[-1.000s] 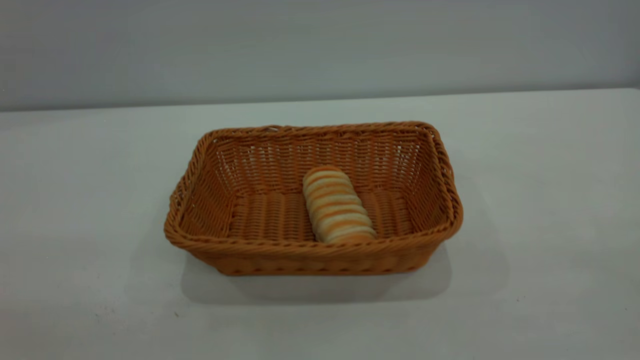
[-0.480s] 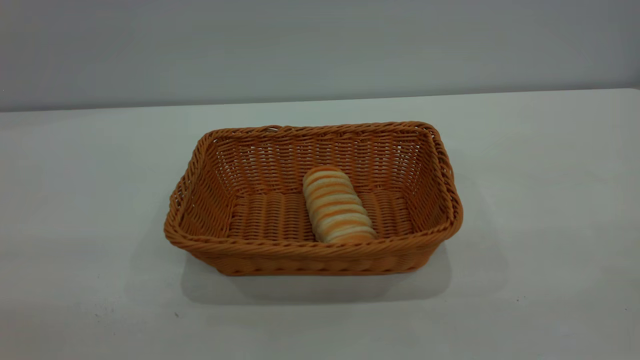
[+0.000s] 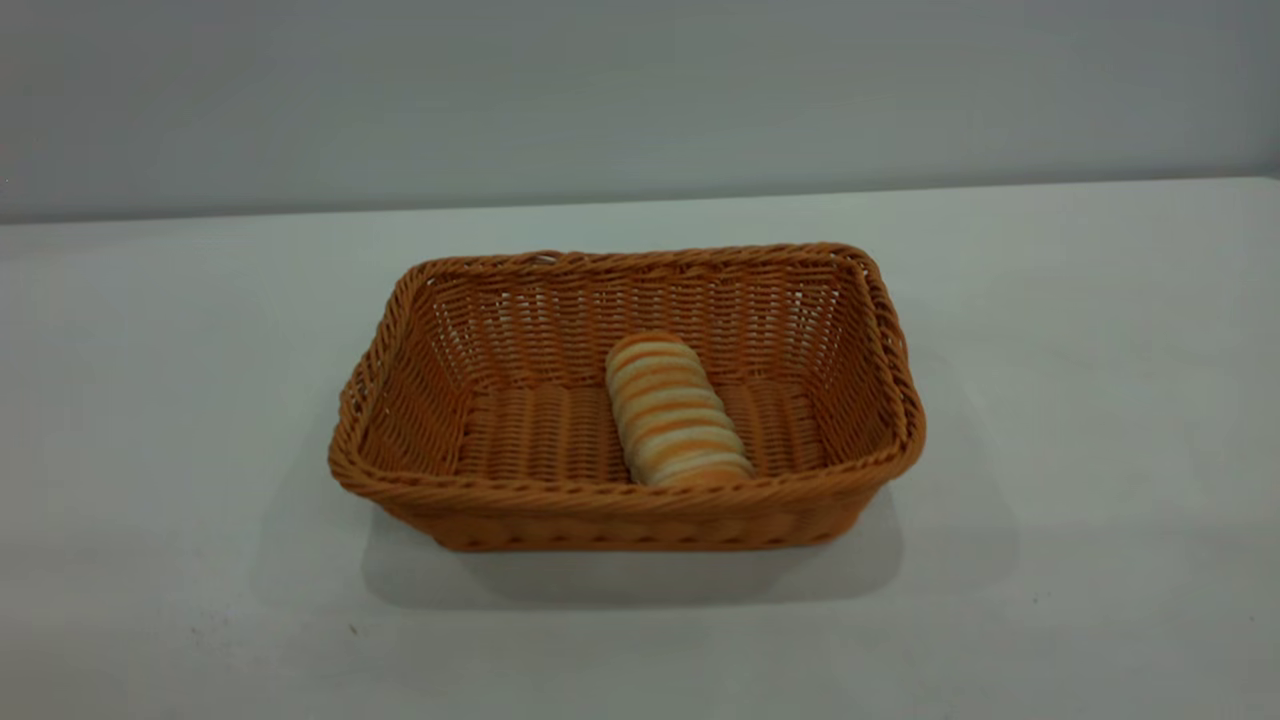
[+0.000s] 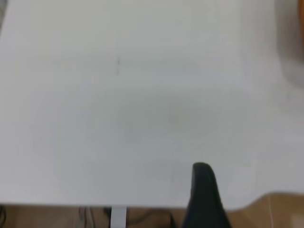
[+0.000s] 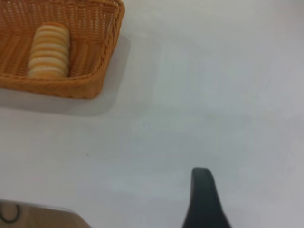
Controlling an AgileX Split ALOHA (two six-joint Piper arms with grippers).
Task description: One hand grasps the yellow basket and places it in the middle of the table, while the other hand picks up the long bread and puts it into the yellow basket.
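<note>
The yellow basket [image 3: 640, 500] stands in the middle of the table [image 3: 1080, 420] in the exterior view. The long bread [image 3: 672, 410] lies inside it, on the floor just right of centre, one end toward the near rim. Neither gripper shows in the exterior view. In the right wrist view the basket [image 5: 102, 71] with the bread [image 5: 48, 51] in it lies well away from my right gripper [image 5: 203, 194], which hangs over bare table. My left gripper [image 4: 203, 190] hangs over bare table by the table's edge; only a sliver of the basket shows in that view, and the bread is out of it.
The white table [image 4: 118, 118] ends just behind my left gripper, with brown floor [image 4: 280, 211] and cables below. A table edge and floor [image 5: 42, 216] also show in the right wrist view. A grey wall [image 3: 640, 90] stands behind the table.
</note>
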